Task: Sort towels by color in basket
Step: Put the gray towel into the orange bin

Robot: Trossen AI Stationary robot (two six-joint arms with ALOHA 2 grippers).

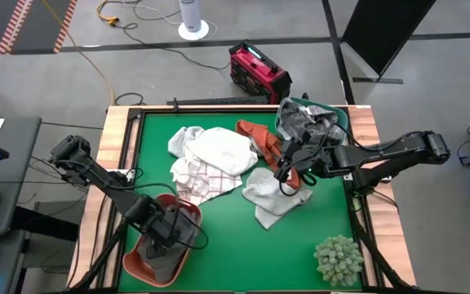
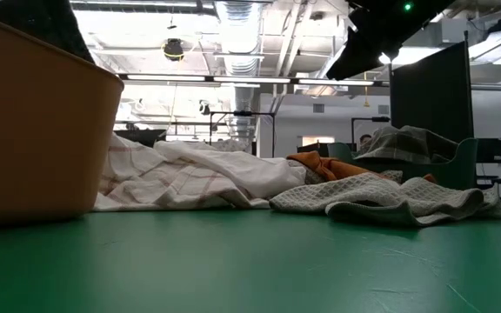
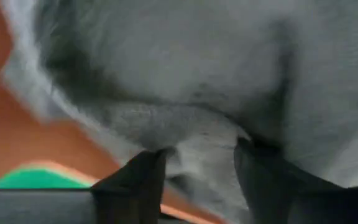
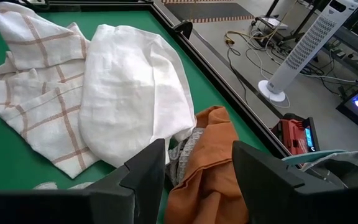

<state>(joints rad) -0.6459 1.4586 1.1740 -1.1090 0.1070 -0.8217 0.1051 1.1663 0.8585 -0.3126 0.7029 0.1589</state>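
Note:
My left gripper [image 1: 168,233] is open and reaches down into the orange basket [image 1: 137,260] at the near left. A plain grey towel [image 3: 197,81] fills its wrist view, with a hump of it between the fingers. My right gripper [image 1: 286,170] is open and hangs above the rust-orange towel [image 4: 210,168], well clear of the table in the low view [image 2: 368,39]. The rust-orange towel [image 1: 255,135] lies on the table against the white towel [image 1: 223,151], which lies partly over the white checked towel [image 1: 194,184]. A grey towel [image 1: 272,192] lies flat near mid-table. My left gripper comes at the grey towel from above, inside the orange basket. Its open fingers [image 3: 135,180] stand on either side of a hump of the cloth [image 3: 197,149]. Whether the fingers touch it, I cannot tell. The towel lies in the basket, not lifted.
A green basket [image 1: 341,114] at the far right corner holds grey checked towels [image 1: 304,122]. The spiky pale-green plant ball [image 1: 339,260] sits at the near right corner. Bare green table [image 1: 235,253] lies between the orange basket and the ball.

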